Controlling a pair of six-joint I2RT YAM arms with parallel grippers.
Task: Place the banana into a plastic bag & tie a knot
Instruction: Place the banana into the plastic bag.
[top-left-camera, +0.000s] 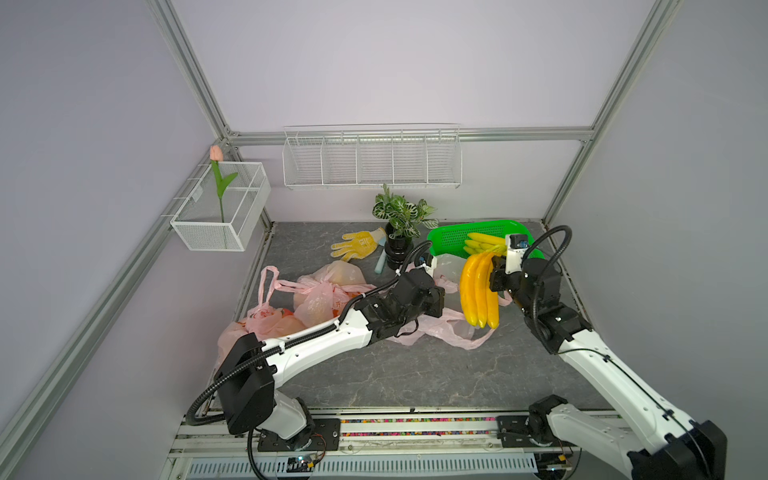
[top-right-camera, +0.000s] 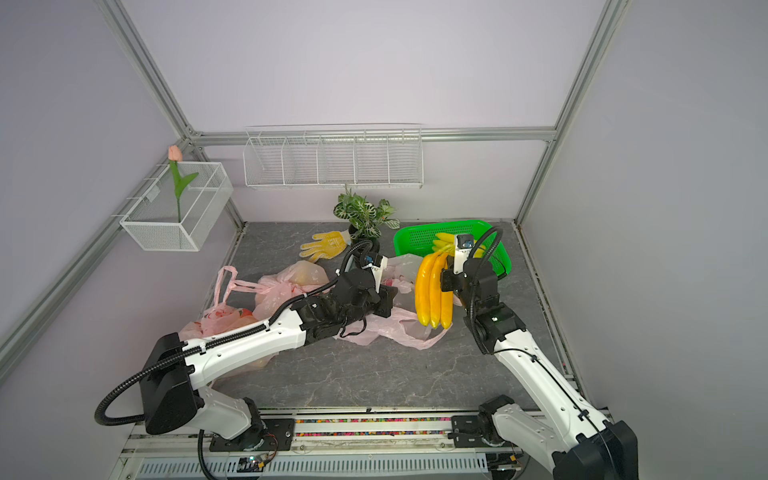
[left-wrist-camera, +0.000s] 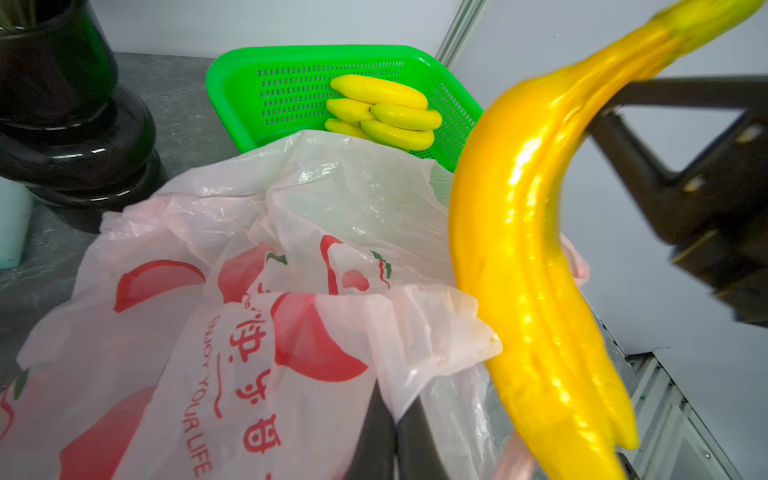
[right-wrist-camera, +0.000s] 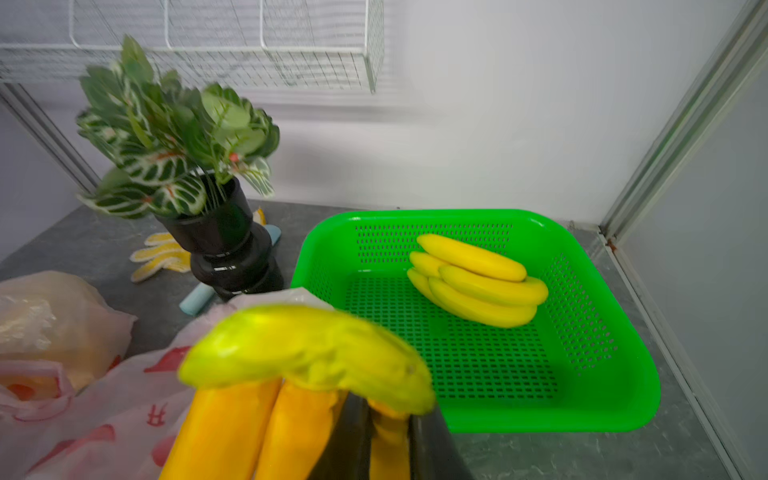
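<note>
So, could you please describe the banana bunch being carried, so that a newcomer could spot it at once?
Find the green basket in the back right corner. In front of it, the right gripper holds the banana bunch in the air over a pink bag. Unlike the smaller, paler bunch lying in the basket, it is long, orange-yellow and hanging.

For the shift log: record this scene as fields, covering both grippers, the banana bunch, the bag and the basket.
right gripper: shut on glossy orange-yellow banana bunch, gripped near its stem, tips hanging down
left gripper: shut on thin pink plastic bag with red print
bunch position: lifted off the table, beside the bag's raised edge, not yet inside
green perforated plastic basket: holds a smaller yellow banana bunch
knot: not yet tied
</note>
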